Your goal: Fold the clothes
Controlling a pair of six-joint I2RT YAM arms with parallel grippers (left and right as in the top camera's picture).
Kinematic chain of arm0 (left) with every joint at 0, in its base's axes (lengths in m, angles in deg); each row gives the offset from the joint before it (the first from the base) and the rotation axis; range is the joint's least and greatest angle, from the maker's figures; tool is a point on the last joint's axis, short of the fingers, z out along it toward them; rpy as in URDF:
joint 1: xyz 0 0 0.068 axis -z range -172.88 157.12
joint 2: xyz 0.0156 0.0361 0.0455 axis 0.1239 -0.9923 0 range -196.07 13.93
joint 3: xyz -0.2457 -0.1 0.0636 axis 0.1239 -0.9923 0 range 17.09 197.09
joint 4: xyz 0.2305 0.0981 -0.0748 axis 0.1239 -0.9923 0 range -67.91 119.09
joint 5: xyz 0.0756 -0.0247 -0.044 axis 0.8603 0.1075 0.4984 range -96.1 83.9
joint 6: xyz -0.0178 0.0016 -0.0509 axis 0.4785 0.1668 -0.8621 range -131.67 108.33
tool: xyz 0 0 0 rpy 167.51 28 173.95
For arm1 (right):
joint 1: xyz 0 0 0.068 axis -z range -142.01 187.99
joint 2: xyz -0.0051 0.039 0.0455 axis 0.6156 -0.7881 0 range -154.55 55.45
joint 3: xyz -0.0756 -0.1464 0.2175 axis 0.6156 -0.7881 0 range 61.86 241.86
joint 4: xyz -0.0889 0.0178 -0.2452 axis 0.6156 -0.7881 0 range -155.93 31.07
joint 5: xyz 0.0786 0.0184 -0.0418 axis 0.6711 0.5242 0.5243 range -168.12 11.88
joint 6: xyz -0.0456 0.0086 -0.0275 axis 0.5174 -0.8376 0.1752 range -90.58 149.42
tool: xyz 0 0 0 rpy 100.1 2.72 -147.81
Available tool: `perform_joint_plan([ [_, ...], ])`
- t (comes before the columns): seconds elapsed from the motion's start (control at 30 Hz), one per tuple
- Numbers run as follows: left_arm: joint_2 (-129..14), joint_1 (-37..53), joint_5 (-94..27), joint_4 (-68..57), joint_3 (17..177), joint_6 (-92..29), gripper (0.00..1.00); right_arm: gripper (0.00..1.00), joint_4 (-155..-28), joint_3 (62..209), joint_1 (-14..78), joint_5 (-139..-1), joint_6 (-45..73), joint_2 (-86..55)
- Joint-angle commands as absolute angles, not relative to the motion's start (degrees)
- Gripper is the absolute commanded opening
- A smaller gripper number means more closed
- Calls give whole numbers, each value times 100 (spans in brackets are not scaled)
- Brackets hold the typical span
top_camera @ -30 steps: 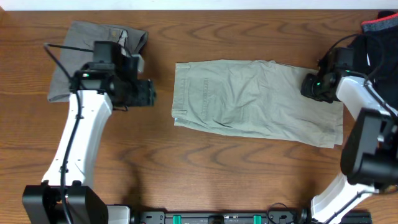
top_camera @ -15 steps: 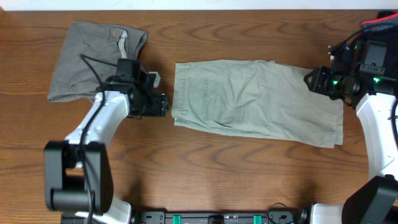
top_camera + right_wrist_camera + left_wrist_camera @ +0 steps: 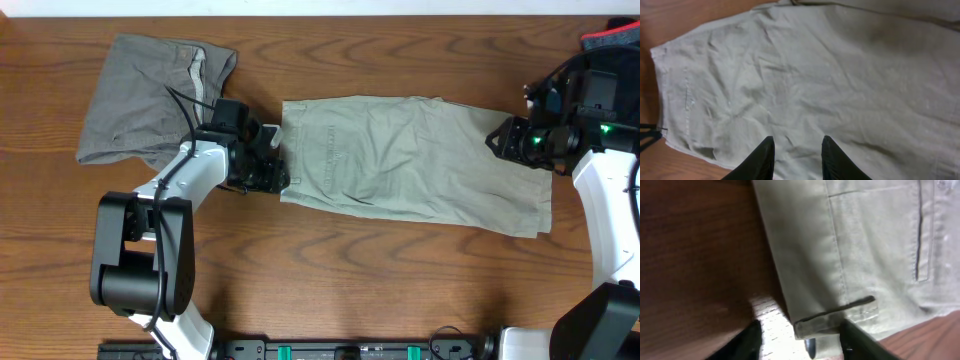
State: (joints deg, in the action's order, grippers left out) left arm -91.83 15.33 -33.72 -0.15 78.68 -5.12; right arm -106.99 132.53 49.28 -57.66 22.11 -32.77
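Khaki-green trousers point(image 3: 410, 160) lie spread flat at the centre of the bench point(image 3: 350, 285), waistband to the left, leg ends to the right. Grey shorts point(image 3: 140, 100) lie crumpled at the far-left corner, apart from the trousers. L claw point(image 3: 275, 172) is at the near-left corner of the waistband. In left wrist view its fingers point(image 3: 747, 342) are spread apart w/ the waistband corner point(image 3: 832, 322) between them, not pinched. R claw point(image 3: 500, 140) is over the far-right part of the trousers, near the leg ends. In right wrist view its fingers point(image 3: 762, 160) are apart too, nothing btw them, cloth just below. Cannot tell if the tips touch the fabric. A dark garment w/ red edge point(image 3: 612, 40) sits at the far-right corner, behind the R arm.
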Motion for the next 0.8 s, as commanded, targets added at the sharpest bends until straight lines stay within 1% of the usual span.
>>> perform_joint_plan([
  [0.0,-9228,1535,-3745,-17,7907,-263,31,30,-10803,13168,4970,-6106,2261,-3284],
  [0.03,-9204,1533,-3741,-59,7924,-263,24,30,-10849,13148,4970,-6214,2261,-3284],
  [0.07,-9178,1531,-3743,-100,7946,-265,19,30,-10902,13135,4972,-6303,2252,-3284],
  [0.1,-9145,1528,-3745,-166,7979,-265,6,30,-10970,13117,4972,-6447,2156,-3284],
  [0.23,-8920,1528,-3741,-500,8206,-222,6,34,-11147,12973,5027,-7035,1537,-3286],
  [0.4,-8387,1443,-3656,-824,8473,-95,6,35,-11206,12737,5435,-7121,1026,-3286],
  [0.53,-7954,1343,-3649,-830,8482,-95,6,38,-11520,12567,5813,-7125,1015,-3286],
  [0.7,-7856,1340,-3649,-799,8482,-97,6,38,-11754,12204,6091,-7398,1013,-3286],
  [0.77,-7865,1340,-3649,-799,8482,-97,6,36,-11724,11974,6163,-7516,923,-3286],
])
